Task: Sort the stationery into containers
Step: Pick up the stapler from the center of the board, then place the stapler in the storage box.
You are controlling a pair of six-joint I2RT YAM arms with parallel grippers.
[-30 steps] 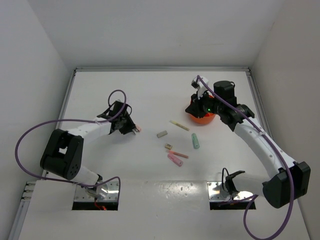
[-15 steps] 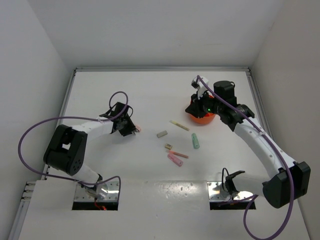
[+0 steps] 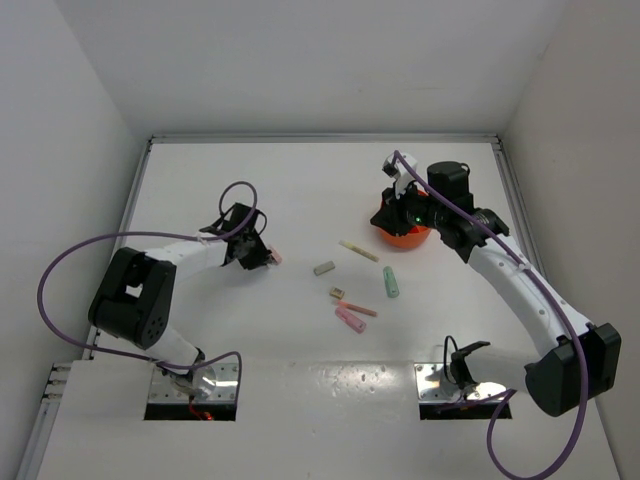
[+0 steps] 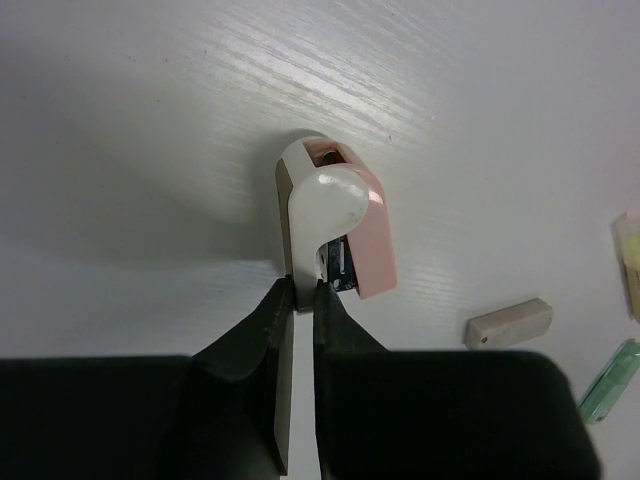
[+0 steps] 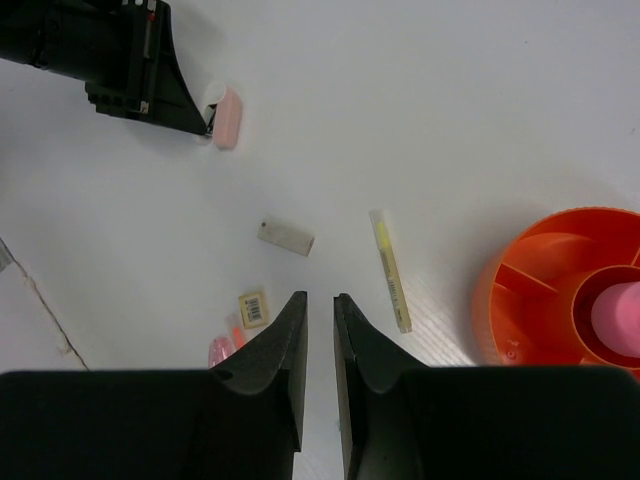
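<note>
Left gripper (image 4: 303, 290): tips pinched narrow on the thin white tail edge of the white-pink piece (image 4: 335, 225); grip looks shallow, at the very end.
Where it is: left-centre of the table (image 3: 200, 180), well apart from the orange bowl (image 5: 520, 290). We can't tell if it's lifted or resting on the top.
Handling: hard plastic shell, light, smooth, rounded, so we judge it likely to swivel or slip w/ a tip-only pinch. Better hold = deeper across the flat sides, near mid-body.
Right gripper (image 5: 320, 300): fingers close together, only a slim slit showing, nothing in it; hangs over the bowl area.
Bowl: divided inside, chunky pink tube (image 5: 617, 312) in the centre well.
Loose items betw. the arms: grey block (image 5: 286, 237), yellow pen (image 5: 390, 268), tan block (image 5: 253, 308), mint pen (image 3: 390, 282), pink stick (image 3: 350, 318).
Pens: stiff, thin, prob. roll; we'd take them mid-length, across the barrel.
</note>
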